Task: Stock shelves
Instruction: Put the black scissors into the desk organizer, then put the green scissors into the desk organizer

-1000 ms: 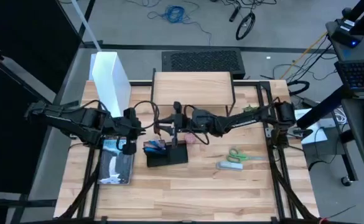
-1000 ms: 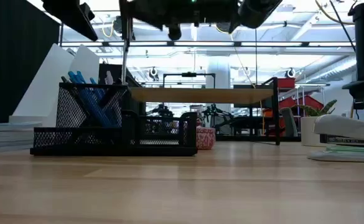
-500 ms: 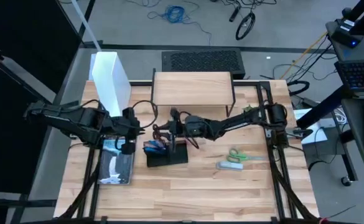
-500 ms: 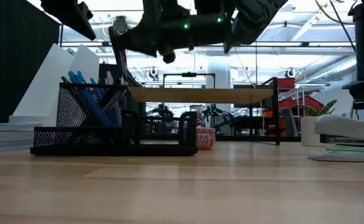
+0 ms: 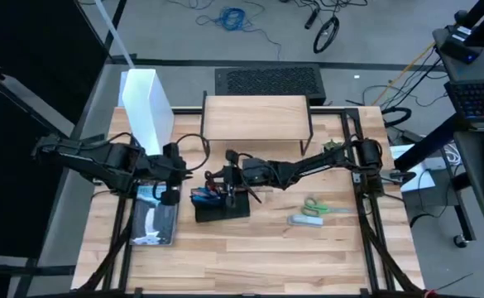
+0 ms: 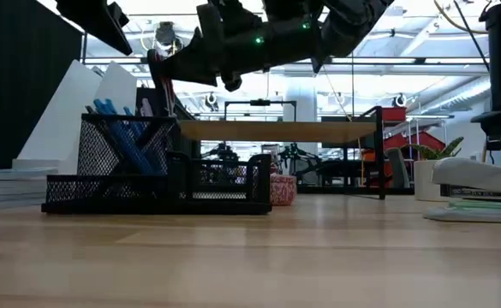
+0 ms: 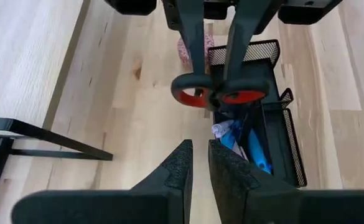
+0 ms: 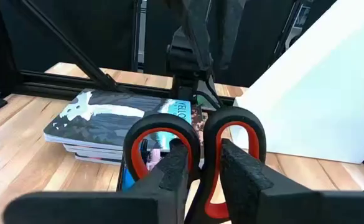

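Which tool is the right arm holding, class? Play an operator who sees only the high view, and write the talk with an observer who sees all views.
Observer: The right wrist view shows red-handled scissors held by the right gripper, its jaws shut on the handles.
Operator: What lies under them?
Observer: The left wrist view shows them above the black organizer tray, over its blue pens.

Robotics lab, cables (image 5: 232,16), laptops (image 5: 481,98), open workspace behind

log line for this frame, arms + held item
right gripper: shut on scissors, above organizer | left gripper: shut, empty, beside organizer | shelf: bare
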`<move>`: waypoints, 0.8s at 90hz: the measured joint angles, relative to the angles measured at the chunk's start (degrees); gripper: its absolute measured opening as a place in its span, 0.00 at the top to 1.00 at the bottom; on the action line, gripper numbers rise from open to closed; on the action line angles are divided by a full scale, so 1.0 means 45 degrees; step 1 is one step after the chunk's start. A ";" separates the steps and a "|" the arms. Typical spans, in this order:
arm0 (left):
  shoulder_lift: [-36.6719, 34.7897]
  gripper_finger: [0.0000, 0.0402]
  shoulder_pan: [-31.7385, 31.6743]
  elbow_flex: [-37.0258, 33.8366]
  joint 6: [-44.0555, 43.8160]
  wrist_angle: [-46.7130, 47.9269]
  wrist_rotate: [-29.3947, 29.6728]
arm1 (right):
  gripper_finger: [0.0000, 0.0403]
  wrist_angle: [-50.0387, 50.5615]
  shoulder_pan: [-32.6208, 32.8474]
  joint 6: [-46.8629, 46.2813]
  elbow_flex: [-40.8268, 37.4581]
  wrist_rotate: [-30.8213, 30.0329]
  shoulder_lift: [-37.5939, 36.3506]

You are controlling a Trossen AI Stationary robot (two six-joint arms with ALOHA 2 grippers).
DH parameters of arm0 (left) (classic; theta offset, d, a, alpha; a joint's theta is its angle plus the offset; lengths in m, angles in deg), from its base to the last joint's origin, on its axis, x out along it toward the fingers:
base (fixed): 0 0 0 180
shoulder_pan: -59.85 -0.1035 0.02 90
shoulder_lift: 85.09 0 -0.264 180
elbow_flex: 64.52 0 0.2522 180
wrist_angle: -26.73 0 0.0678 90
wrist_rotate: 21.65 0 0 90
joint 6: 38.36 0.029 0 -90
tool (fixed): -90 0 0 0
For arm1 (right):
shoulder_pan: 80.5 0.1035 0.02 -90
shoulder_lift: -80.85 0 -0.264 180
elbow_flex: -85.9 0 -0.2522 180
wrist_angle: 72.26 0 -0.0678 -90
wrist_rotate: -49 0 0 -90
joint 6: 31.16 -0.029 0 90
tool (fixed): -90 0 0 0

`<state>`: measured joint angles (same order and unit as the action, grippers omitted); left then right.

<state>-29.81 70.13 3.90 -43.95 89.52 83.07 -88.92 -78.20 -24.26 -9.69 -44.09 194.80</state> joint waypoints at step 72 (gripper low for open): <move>0.0005 0.91 0.0000 0.0010 -0.0009 -0.0008 0.0000 | 0.48 0.8797 0.0024 -0.2824 -0.0063 0.0057 -0.4855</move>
<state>-29.79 70.13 3.94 -43.99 89.49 83.07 -49.33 -78.09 -36.97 -9.97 -43.84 172.96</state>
